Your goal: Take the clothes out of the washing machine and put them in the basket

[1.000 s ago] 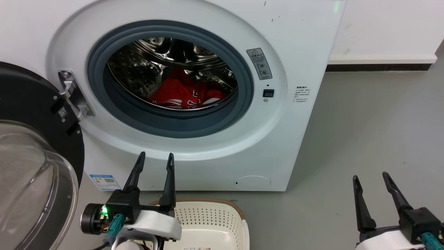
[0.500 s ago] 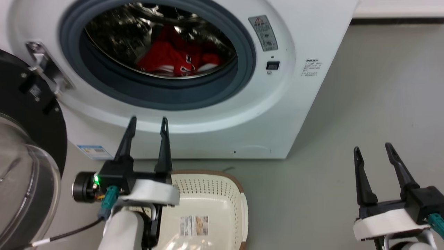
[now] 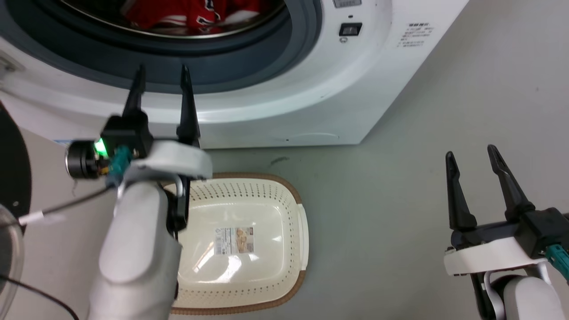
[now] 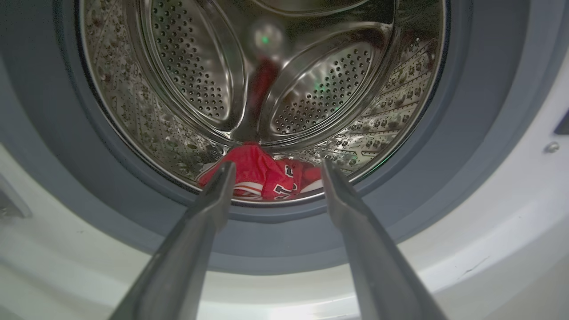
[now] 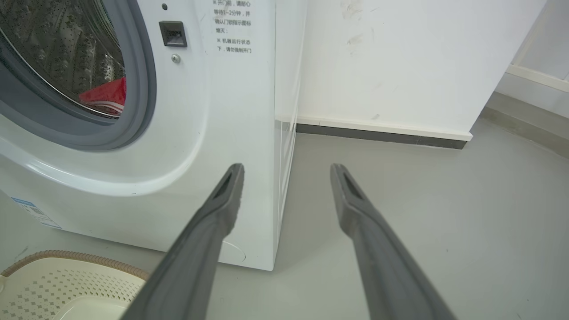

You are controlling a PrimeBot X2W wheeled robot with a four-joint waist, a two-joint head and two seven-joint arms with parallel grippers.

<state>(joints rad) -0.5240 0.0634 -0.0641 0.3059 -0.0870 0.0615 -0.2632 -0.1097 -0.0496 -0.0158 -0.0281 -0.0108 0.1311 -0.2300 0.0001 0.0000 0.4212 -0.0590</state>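
Red clothes point(image 3: 186, 13) point(image 4: 266, 178) point(image 5: 106, 95) with white stripes lie at the bottom of the washing machine point(image 3: 275, 102) point(image 4: 66, 249) point(image 5: 231, 111) drum. My left gripper point(image 3: 162, 73) point(image 4: 275, 166) is open and empty, its tips in front of the grey seal, short of the clothes. On the floor below the machine stands the cream basket point(image 3: 249, 191) point(image 5: 66, 280), nothing in it but a label. Over bare floor at the lower right, my right gripper point(image 3: 472, 153) point(image 5: 286, 166) is open and empty.
The porthole door point(image 3: 11, 186) hangs open at the far left, close to my left forearm. Grey floor point(image 3: 400, 178) stretches right of the machine to a white wall with a dark skirting point(image 5: 378, 133).
The head camera has tilted down, so the machine slid up the picture and the whole basket came into sight. My left gripper has advanced toward the drum opening. Both grippers stay open.
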